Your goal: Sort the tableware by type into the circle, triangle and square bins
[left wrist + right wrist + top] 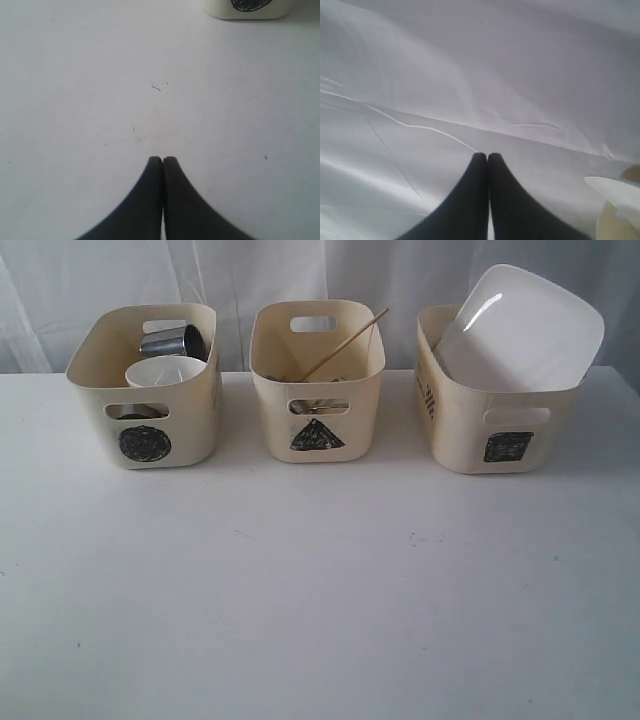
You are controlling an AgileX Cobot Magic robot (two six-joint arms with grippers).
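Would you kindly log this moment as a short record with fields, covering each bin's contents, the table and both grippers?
circle bin: steel mug lying tilted, white bowl in front of it
triangle bin: wooden chopstick leaning out over the rim; other contents too hidden to name
square bin: white plate propped at a tilt, rising above the rim
table: white, bins in a row along its far side
left gripper: shut, holding nothing, over the table
right gripper: shut, holding nothing, facing white cloth
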